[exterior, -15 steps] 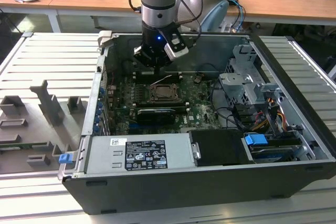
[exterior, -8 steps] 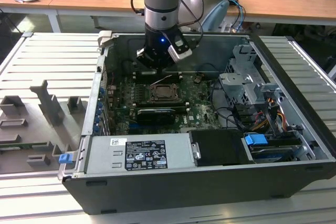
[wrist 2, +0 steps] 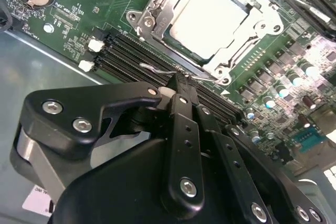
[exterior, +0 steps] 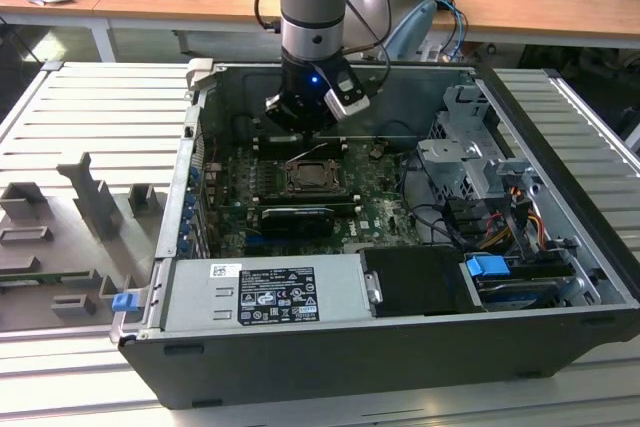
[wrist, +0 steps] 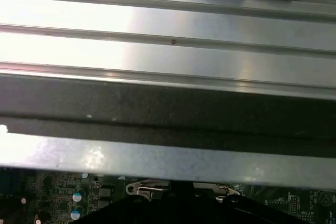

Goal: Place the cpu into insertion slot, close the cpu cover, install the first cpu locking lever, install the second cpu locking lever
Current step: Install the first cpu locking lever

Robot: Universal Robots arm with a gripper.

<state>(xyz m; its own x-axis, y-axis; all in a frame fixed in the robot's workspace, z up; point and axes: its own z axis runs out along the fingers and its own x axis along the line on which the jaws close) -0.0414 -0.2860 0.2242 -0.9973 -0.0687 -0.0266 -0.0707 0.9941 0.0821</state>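
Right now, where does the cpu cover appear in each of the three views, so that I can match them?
Exterior view: the cpu cover sits at the middle of the green circuit board.
Second wrist view: the cpu cover frames the pale cpu.
First wrist view: cannot tell; the silver corners may be it.
Shared landmark: the green circuit board.

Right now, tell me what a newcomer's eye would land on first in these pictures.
The black gripper looms largest in the second wrist view, its tip at a thin wire lever. Just beyond, the pale cpu sits framed by the silver cpu cover. In the exterior view, the arm reaches down into the open computer case.
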